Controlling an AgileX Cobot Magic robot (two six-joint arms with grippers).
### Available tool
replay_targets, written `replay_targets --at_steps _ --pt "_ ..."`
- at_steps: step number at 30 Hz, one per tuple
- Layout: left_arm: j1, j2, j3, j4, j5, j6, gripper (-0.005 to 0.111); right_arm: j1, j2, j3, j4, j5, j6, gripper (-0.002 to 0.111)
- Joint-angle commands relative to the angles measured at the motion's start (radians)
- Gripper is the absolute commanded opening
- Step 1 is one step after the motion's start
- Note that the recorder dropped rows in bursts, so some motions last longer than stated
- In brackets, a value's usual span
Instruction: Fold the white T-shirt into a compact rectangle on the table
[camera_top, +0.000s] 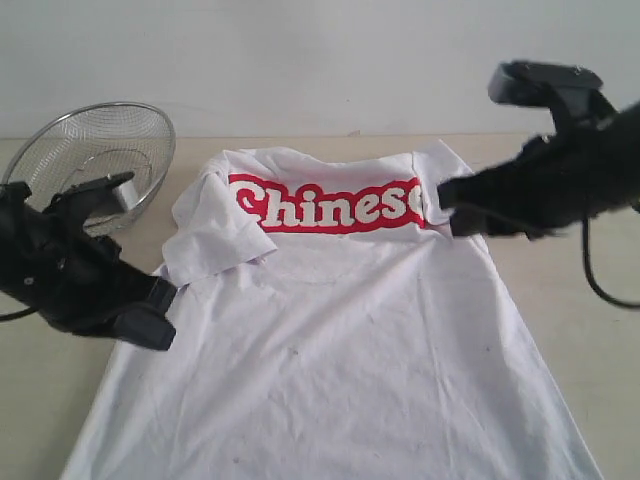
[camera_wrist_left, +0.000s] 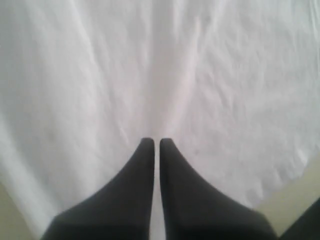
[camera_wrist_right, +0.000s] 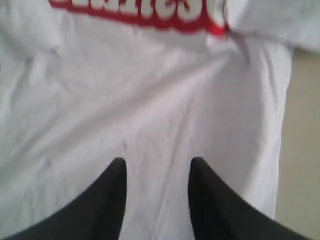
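While the white T-shirt (camera_top: 340, 350) lies spread on the pale counter (camera_top: 605, 390), its lower part runs toward the near edge of the exterior view and passes out of frame. Its upper part sits at the far side, where the red-outlined lettering (camera_top: 330, 205) faces up. One sleeve (camera_top: 215, 245) on the left is folded inward over the body of the shirt, just beside the start of the lettering. A flap of white cloth on the right covers the end of the last letter.

At the shirt's left edge, just below the folded sleeve, sits the left end effector (camera_top: 158, 315). Its wrist view shows the two dark fingers (camera_wrist_left: 132, 195) drawn together over plain white cloth, with only a thin pale sliver between them. Whether a fold of fabric is pinched in that sliver is hard to tell, as the picture is soft there.

On the right side of the shirt, the right end effector (camera_top: 447, 207) reaches in beside the end of the lettering. Its wrist view shows the fingers (camera_wrist_right: 112, 200) standing clearly apart, with bare white cloth visible between them. They hold nothing, and the red band of the lettering lies farther off beyond the tips.

A round wire-mesh basket (camera_top: 95, 150) rests tilted on the counter at the far left, behind the left arm and apart from the shirt.
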Motion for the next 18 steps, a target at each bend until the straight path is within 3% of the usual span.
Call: replay_targets --at_steps 1,9,18 --pt "-0.001 0.052 -0.093 -0.016 -0.02 0.013 0.005 0.0 0.231 -0.259 -0.101 0.072 0.054 0.036" --pt "-0.001 0.071 -0.112 -0.013 0.008 0.031 0.005 -0.033 0.519 -0.543 -0.175 0.128 0.12 0.036" --pt "-0.001 0.071 -0.112 -0.012 0.009 0.045 0.005 -0.069 0.665 -0.684 -0.179 0.152 0.12 0.036"
